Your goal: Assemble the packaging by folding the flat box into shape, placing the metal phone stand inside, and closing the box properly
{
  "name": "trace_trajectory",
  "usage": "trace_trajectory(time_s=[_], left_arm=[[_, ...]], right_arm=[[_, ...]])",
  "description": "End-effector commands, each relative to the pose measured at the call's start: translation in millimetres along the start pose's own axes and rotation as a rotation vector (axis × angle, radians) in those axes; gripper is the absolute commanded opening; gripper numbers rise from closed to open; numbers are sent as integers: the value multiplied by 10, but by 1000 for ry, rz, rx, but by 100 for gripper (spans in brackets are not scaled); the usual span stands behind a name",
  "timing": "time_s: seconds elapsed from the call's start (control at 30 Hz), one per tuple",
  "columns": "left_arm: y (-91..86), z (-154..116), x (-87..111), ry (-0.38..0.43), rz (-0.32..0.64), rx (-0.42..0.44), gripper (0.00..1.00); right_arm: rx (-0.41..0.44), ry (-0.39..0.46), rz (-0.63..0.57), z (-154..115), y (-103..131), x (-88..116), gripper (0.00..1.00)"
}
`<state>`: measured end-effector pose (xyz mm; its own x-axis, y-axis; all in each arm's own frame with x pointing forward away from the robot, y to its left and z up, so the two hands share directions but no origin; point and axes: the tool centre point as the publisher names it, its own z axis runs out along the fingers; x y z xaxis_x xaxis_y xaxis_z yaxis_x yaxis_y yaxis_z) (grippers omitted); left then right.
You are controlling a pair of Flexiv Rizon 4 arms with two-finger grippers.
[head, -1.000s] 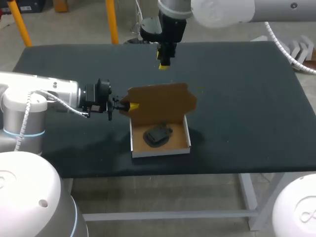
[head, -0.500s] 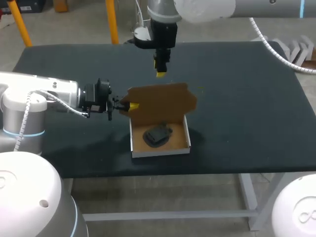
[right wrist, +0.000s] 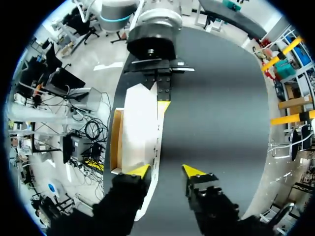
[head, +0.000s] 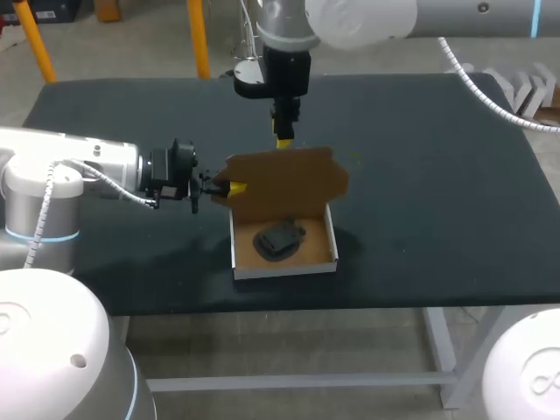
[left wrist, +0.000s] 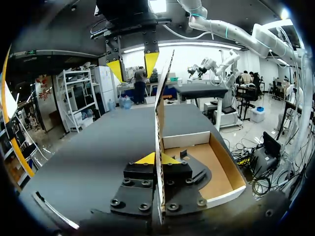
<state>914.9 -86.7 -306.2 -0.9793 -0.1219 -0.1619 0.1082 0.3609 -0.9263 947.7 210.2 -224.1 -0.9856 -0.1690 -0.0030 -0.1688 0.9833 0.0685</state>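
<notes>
Standing upright, the box lid (head: 284, 179) is clamped at its left edge by the left gripper (head: 229, 187), with both yellow tips closed on the cardboard. The right gripper (head: 283, 140) is held just above the lid's top edge, fingers apart, nothing gripped. The phone stand (head: 278, 238) is seen lying in the box tray (head: 284, 264), near the front edge of the surface (head: 420, 175). Open room is seen to the right and behind.
</notes>
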Motion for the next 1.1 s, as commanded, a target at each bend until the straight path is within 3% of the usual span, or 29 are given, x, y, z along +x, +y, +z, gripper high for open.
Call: trace_trajectory(time_s=[0.03,0.57,1.1], left_arm=[[3,4,5,-2,1,2,0],[3,4,5,-2,1,2,0],[3,4,5,-2,1,2,0]], right_arm=[[-5,-7,0,17,-29,80,43],[3,3,-3,91,-10,280,43],[5,23,3,218,1,325,47]])
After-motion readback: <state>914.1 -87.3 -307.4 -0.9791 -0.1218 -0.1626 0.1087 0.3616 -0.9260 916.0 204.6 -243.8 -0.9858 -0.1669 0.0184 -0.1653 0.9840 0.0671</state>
